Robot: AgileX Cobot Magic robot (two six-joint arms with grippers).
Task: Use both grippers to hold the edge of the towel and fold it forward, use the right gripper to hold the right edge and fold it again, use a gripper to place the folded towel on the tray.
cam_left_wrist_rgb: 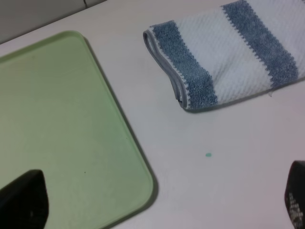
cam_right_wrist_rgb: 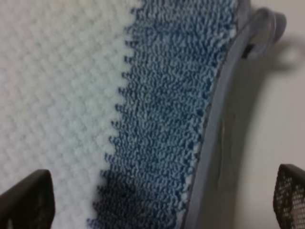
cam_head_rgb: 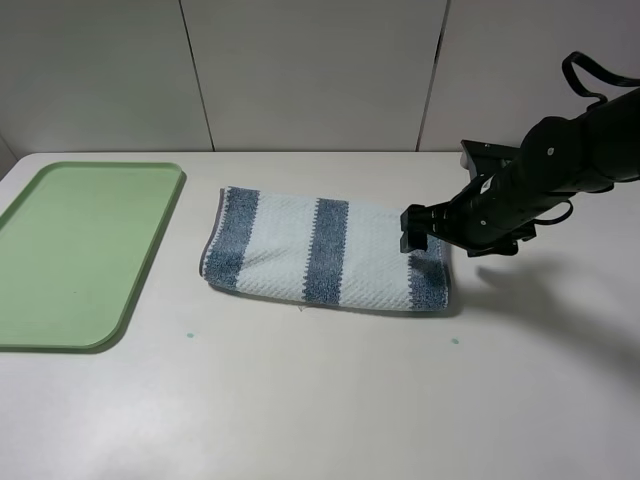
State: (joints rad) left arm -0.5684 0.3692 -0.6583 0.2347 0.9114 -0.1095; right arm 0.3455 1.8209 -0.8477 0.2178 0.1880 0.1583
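Note:
The towel (cam_head_rgb: 320,250), white with dusty-blue stripes, lies folded as a long strip in the middle of the table. My right gripper (cam_head_rgb: 418,232) hangs low over its right end. In the right wrist view the right gripper (cam_right_wrist_rgb: 158,198) is open, its fingertips (cam_right_wrist_rgb: 26,200) spread on either side of the blue end stripe (cam_right_wrist_rgb: 162,119) and the grey hem (cam_right_wrist_rgb: 214,143). The pale-green tray (cam_head_rgb: 80,250) lies empty at the far left. The left arm is outside the exterior view. In its wrist view my left gripper (cam_left_wrist_rgb: 159,202) is open and empty, above the tray's near corner (cam_left_wrist_rgb: 138,191), with the towel's left end (cam_left_wrist_rgb: 190,76) beyond.
The white table (cam_head_rgb: 330,400) meets a white panelled wall (cam_head_rgb: 320,70) at the back. Two tiny green specks (cam_head_rgb: 190,335) lie on the table in front of the towel. The right arm casts a shadow (cam_head_rgb: 540,290) on the table's right side.

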